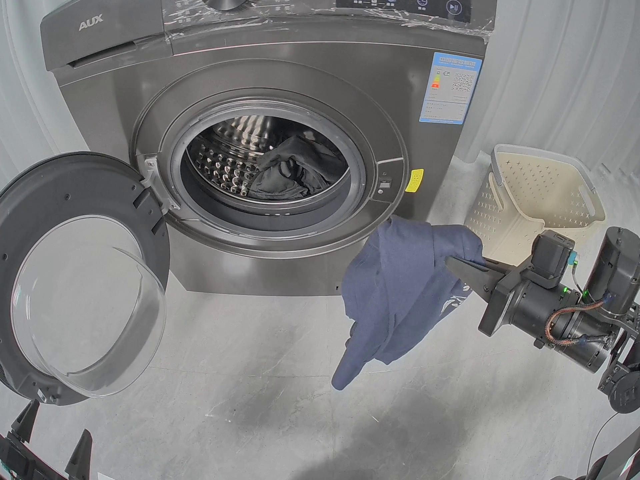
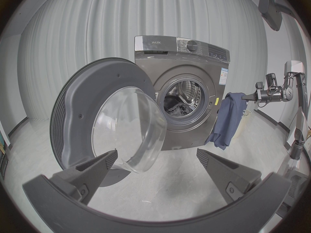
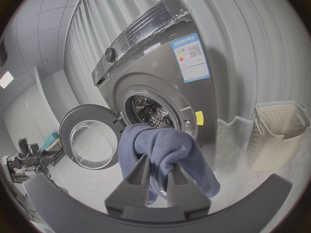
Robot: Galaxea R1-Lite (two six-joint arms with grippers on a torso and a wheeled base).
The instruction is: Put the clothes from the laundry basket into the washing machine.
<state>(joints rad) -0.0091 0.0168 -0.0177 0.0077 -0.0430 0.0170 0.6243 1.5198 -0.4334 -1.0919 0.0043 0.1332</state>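
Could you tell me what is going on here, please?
The robot is loading laundry. Its right gripper is shut on a navy garment, which hangs in the air between the cream laundry basket and the washing machine. The machine's door is swung wide open, and a dark garment already lies in the drum. The left gripper is open, holding nothing.

The right pincer [image 3: 161, 165] clamps a navy garment [image 3: 155, 143] before the washing machine [image 3: 162, 75], laundry basket [image 3: 275, 136] alongside.

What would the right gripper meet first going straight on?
Holding the navy blue cloth garment, the right gripper would likely reach the front of the grey metal washing machine beside its round opening; depth is unclear.
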